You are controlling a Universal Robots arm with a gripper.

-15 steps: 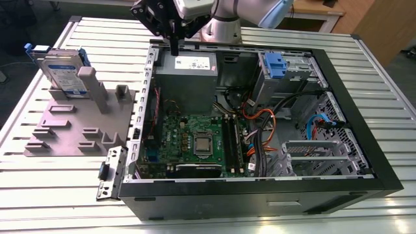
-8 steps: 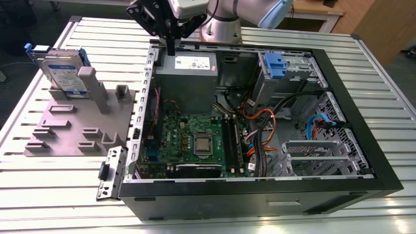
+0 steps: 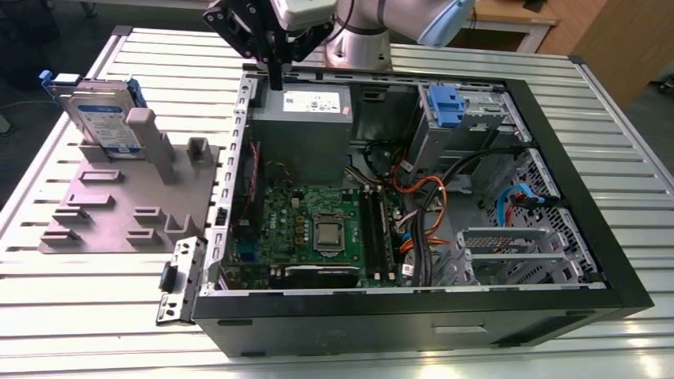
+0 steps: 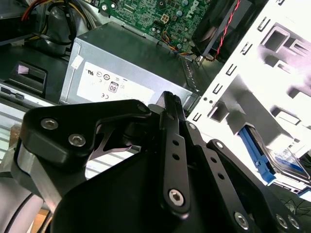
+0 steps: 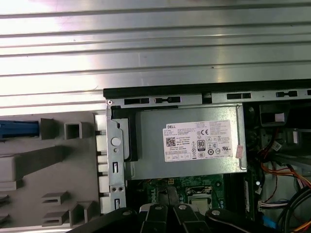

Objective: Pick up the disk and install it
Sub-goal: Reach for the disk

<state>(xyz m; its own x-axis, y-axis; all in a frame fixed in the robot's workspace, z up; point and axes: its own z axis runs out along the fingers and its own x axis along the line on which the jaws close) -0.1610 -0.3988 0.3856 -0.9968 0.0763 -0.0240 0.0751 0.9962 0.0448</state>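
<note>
- Exterior view is showing a slatted counter [image 3: 106, 316] carrying everything.
- A case [image 3: 421, 316] is lying on its side with the panel off, so its inside is facing upward for reaching in from above.
- A grey stand [image 3: 106, 225] is sitting on the counter just beside the case, on the exterior view's left.
- A supply box [image 3: 300, 142] is sitting in a far corner of the case, directly under the arm's wrist.
- The disk [image 3: 103, 118] is standing on edge in a slot of the stand, probably so its flat faces are staying free for a pinch. It is not yet picked up.
- The hand [image 3: 276, 83] is hovering over the case rim by the supply box, well apart from the disk. Its fingers are drawn narrow, holding nothing.
</note>
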